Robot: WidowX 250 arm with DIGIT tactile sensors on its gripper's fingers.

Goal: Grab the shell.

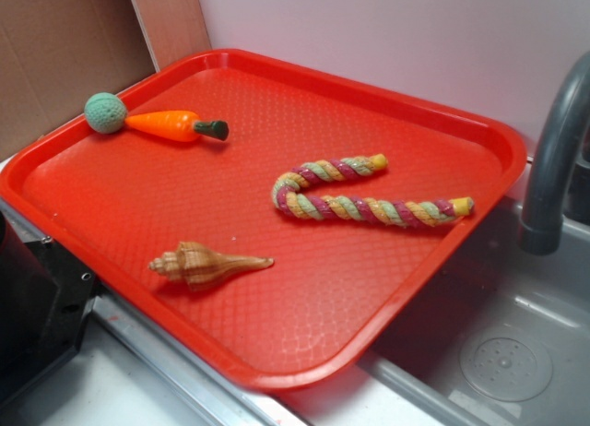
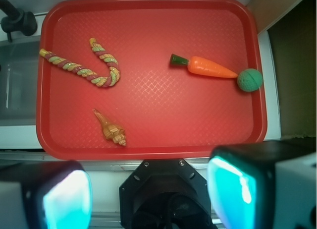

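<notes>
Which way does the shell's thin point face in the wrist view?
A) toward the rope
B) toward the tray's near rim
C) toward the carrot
A: the shell lies with its thin tip up-left toward the bend of the rope, its broad whorled end nearer the tray's near rim.

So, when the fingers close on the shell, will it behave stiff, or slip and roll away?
The shell looks hard and ribbed, so it is probably stiff and will not bend. Its glossy surface and long thin point suggest that it may slip if squeezed near the tip. It lies on its side on the red tray, so its rounded whorls could let it pivot or roll if pushed.
</notes>
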